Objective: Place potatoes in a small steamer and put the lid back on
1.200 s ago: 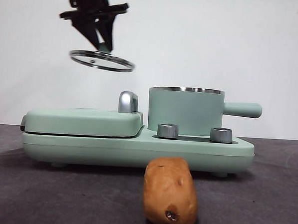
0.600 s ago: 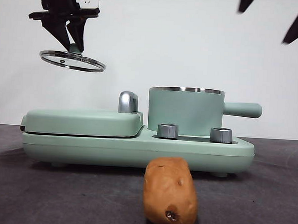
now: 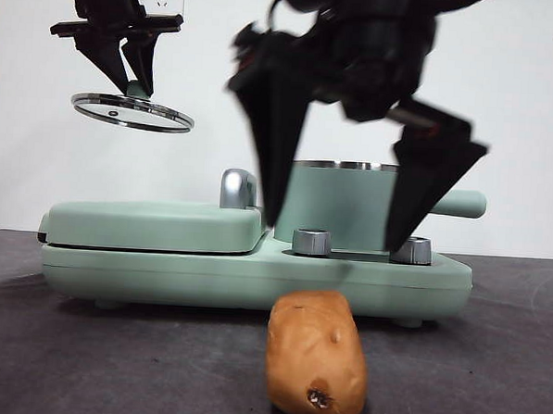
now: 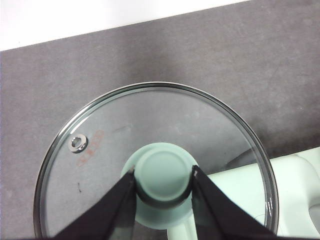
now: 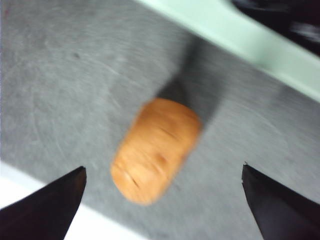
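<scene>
Left gripper (image 3: 135,74) high above the griddle side of the cooker, jaws clamped on the mint-green knob (image 4: 164,176) of the lid (image 3: 133,112). Lid hangs in the air, slightly tilted, well apart from the steamer. The left wrist view shows the glass disc with steel rim and a small vent hole (image 4: 77,143); through the glass, grey worktop and a corner of the green appliance.

Right gripper (image 3: 349,146) in mid-frame in the front view, large, dark and blurred, jaws spread wide apart with nothing between them. It hangs in front of the steamer and above the potato.

Small steamer (image 3: 343,203) sits uncovered on the right half of the cooker base (image 3: 254,275), steel rim showing, straight handle (image 3: 462,204) pointing right. Its inside cannot be seen from this level view.

Potato (image 3: 317,356) lies on the worktop (image 3: 83,355) in front of the cooker base, dark blemish at its near end. In the right wrist view the potato (image 5: 155,149) lies between the open jaws' tips, untouched, near the base's pale green edge.

Griddle cover (image 3: 155,225) closed, flat. Two metal dials (image 3: 312,241) on the base below the steamer.
</scene>
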### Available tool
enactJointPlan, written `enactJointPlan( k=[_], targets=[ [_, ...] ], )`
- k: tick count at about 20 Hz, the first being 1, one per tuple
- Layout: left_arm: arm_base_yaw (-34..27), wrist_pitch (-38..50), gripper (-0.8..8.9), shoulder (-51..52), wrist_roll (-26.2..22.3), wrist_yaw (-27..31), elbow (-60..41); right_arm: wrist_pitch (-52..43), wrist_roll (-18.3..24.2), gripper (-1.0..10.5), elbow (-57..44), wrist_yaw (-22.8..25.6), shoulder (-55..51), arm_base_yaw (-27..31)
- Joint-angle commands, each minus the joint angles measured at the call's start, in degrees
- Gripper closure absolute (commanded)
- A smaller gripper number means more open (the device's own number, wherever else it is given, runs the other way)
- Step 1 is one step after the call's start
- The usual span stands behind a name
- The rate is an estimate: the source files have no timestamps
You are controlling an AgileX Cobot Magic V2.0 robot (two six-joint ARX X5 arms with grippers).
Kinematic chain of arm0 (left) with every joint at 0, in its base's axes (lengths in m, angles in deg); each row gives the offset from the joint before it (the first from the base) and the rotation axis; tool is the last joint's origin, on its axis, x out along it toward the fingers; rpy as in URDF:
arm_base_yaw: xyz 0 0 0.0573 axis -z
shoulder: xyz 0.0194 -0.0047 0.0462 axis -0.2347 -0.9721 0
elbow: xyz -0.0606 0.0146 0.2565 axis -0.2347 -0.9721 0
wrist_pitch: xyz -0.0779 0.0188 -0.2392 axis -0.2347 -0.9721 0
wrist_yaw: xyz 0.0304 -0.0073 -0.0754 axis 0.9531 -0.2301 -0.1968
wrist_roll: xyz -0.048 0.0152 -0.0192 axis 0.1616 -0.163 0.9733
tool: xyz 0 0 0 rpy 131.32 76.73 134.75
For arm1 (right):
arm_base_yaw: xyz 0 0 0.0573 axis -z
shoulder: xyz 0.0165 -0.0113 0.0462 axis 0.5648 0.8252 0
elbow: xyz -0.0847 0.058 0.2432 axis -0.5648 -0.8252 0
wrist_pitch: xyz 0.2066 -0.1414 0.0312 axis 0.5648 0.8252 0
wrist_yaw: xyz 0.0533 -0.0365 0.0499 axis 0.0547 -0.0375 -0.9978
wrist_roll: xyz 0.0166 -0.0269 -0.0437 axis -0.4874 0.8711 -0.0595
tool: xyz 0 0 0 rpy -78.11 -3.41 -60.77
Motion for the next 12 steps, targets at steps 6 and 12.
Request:
enactJointPlan(
  k=[6,12],
  targets=[
    [0.09,1.18,7.97,0.31,0.22,-0.77,2.49,-1.88,-2.64,4.5,1.01,2.16,5.66,-3.45],
    [0.09,1.14,7.97,0.31,0.24,-0.79,2.49,-1.95,-2.47,4.7,0.92,-0.15,9.38,-3.41]
  ],
)
